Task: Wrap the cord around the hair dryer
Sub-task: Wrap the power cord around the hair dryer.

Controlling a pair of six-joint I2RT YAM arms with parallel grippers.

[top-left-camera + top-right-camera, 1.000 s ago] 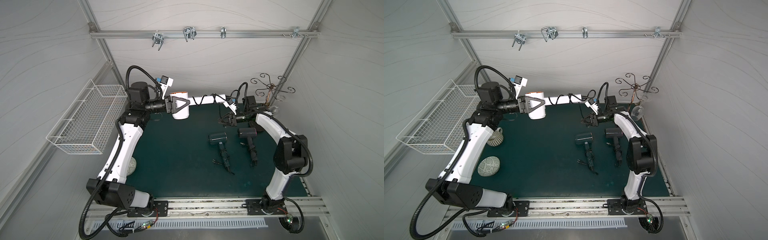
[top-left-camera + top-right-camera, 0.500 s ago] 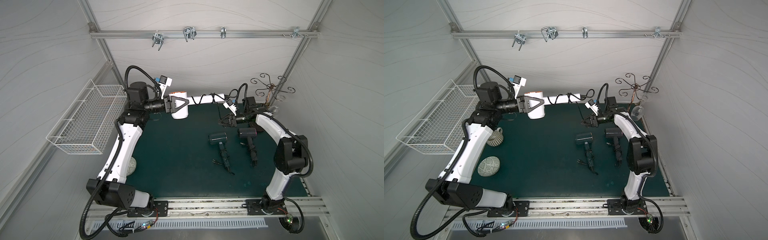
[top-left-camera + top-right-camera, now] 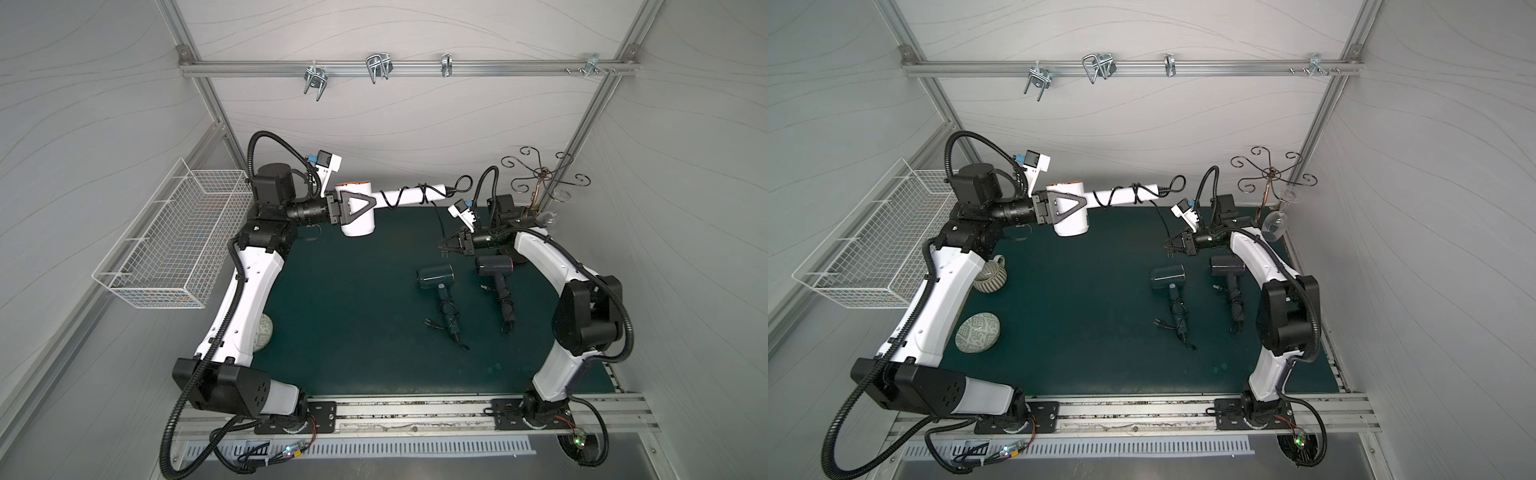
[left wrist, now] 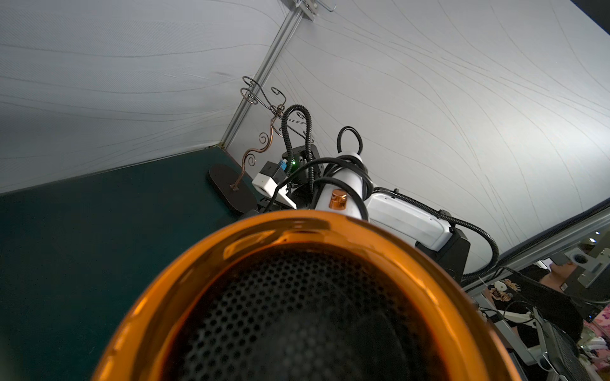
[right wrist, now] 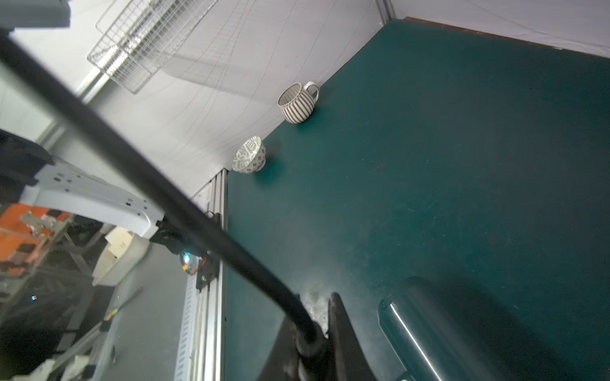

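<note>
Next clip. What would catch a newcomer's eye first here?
The white hair dryer, held aloft over the back of the green mat by the left gripper on its barrel, black cord coiled round its handle. The cord's free end drops to the right gripper, which pinches it at the plug. Two dark hair dryers lie on the mat by the right arm, cords wound on their handles.

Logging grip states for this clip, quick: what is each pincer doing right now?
Left pincer: closed on the white hair dryer, gripping its barrel.
Right pincer: closed on the cord, at its plug end.
</note>
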